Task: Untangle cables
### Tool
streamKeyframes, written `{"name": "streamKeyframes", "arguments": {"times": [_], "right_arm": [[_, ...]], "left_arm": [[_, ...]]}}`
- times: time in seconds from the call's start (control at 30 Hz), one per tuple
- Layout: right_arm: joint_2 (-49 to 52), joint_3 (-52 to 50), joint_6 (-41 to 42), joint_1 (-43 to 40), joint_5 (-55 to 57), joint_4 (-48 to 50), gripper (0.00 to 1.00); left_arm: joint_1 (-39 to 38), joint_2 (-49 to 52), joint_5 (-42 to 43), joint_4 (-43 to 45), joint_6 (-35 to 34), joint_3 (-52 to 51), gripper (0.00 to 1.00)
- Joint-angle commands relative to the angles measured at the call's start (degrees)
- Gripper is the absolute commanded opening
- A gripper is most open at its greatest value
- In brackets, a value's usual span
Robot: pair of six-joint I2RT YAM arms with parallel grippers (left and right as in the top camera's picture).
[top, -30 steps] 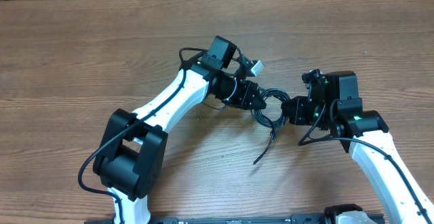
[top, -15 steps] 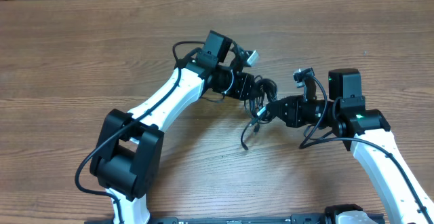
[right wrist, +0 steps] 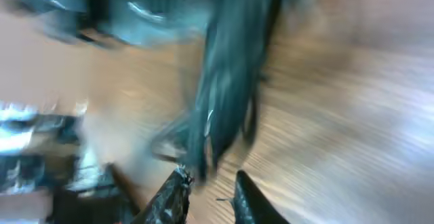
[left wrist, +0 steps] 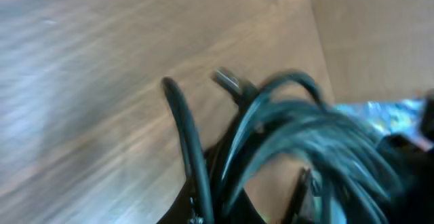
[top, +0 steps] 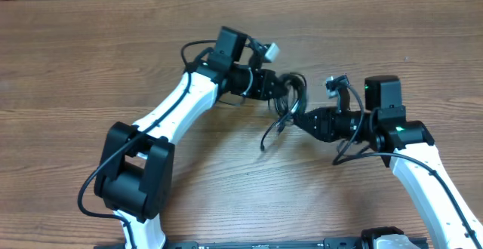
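Above the wood-grain tabletop, overhead view: the cables, a knotted black bundle, sit just off centre toward three o'clock, between two white arms. The left tool, reaching in from nine o'clock, is pressed together on the bundle's upper loops. The right tool noses in from four o'clock at the bundle's lower edge; whether it touches cannot be told from here. One loose tail trails toward seven o'clock.

Left wrist view: blurred loops fan out from six o'clock toward two o'clock, and a silvery plug pokes out at eleven o'clock of the bundle. The tool's own fingers cannot be made out.

Right wrist view: the fingertips stand a little apart at six o'clock with bare wood between them, pinching nothing. The smeared bundle hangs just beyond, toward twelve.

With only one tool gripping, a pull would likely drag the whole knot along or cinch it tighter. A blind close on several strands at once could lock the tangle. The plug could snag in a loop, and the two tools work near enough to collide.

Long brown boards run from nine to three o'clock. A pale tan strip borders the twelve o'clock edge; what it is cannot be told.
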Motion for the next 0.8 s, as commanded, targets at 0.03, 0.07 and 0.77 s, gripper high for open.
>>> {"name": "streamKeyframes", "arguments": {"times": [0.03,0.07,0.77], "right_arm": [[-0.55,0.68,12.48,0.48,28.87,-4.55,0.25],[-0.55,0.68,13.42,0.48,31.3,-5.16,0.25],[-0.61,5.27,-1.18,1.27,10.88,0.92,0.33]], "left_arm": [[2.99,-3.91,-1.86,-1.73,-0.85,1.22,0.04],[3.02,-4.42,-1.97,-2.67,-0.22,1.22,0.04],[-8.35,-15.23,-30.21,-18.51,5.01,1.22,0.04]]}}
